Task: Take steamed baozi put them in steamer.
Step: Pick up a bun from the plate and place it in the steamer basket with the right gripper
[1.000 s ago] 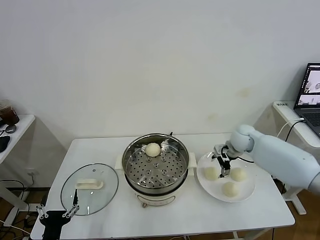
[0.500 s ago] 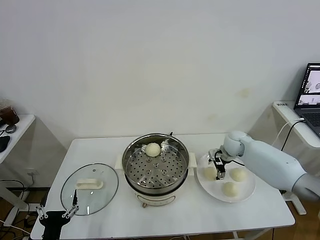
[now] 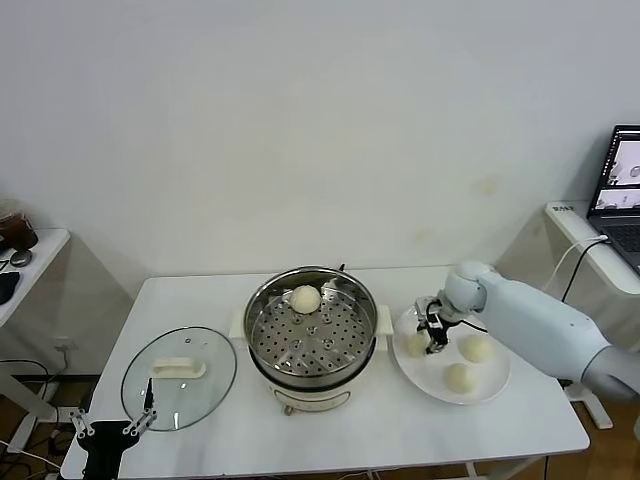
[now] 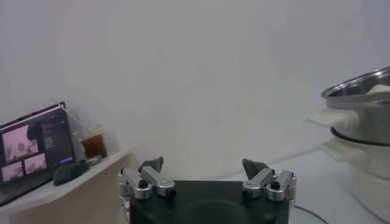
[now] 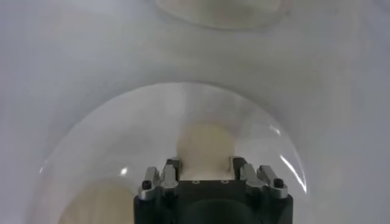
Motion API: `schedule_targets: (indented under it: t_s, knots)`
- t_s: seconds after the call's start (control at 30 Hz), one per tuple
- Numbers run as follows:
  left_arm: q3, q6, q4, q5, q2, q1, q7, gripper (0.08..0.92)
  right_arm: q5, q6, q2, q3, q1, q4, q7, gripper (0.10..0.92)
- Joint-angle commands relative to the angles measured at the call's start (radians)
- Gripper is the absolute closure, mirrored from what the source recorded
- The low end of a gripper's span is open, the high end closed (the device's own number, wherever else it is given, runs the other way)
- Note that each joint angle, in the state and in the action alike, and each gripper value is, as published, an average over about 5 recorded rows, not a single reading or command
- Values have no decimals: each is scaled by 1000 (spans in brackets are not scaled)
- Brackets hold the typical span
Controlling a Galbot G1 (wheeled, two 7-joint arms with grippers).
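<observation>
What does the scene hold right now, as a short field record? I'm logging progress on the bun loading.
steamer: one baozi on its perforated tray, at the far side
plate: three baozi
right pincer: down on the plate, fingers either side of the plate's left baozi
left pincer: open, parked well above the table's front left
glass lid: on the table, left of the steamer

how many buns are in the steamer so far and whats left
Done: one baozi sits on the perforated tray of the steamer. In hand: the right gripper is down on the white plate, fingers either side of the leftmost bun, not lifted. Left: that bun plus two more on the plate. The left gripper waits open near the glass lid.
</observation>
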Motion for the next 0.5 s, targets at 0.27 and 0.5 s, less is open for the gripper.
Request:
schedule_targets:
  t_s: [0.27,0.5]
  knots:
    - [20,9,6,-9,16,-32,5,177,423,-83,-136,-309,565,243,-8,519]
    - [30,13,14,-23,37,-55,7,177,711,-237,-10,-496,833,400,84,524]
